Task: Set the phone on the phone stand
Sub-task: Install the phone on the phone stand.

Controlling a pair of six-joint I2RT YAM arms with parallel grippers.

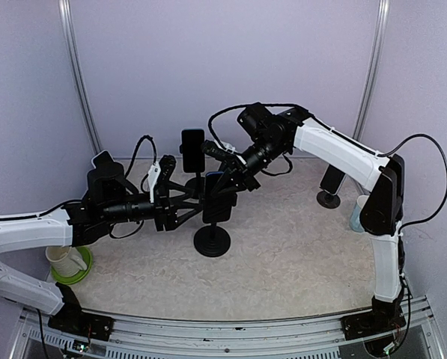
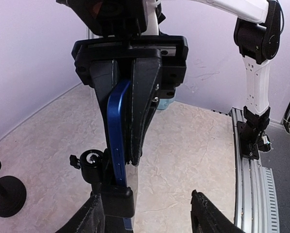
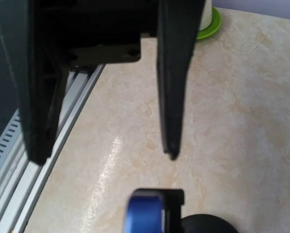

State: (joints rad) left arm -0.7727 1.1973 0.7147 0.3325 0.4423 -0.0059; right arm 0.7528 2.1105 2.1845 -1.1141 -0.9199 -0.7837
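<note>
A blue phone (image 2: pixel 116 136) stands edge-on in the black clamp (image 2: pixel 116 199) of the phone stand (image 1: pixel 212 241). Its top end also shows in the right wrist view (image 3: pixel 145 213). My right gripper (image 3: pixel 105 158) is at the phone. In the left wrist view its fingers (image 2: pixel 145 97) stand either side of the phone's upper end, and I cannot tell whether they touch it. My left gripper (image 2: pixel 147 213) is open beside the stand. Its left finger (image 2: pixel 86 218) is next to the clamp. In the top view both grippers (image 1: pixel 180 206) (image 1: pixel 224 179) meet at the stand.
A second black stand (image 1: pixel 192 148) stands behind, and a third (image 1: pixel 329 187) at the right. A cup on a green plate (image 1: pixel 70 263) is at the near left. A pale blue cup (image 1: pixel 356 213) is at the right. The rail (image 2: pixel 251 174) runs along the table's edge.
</note>
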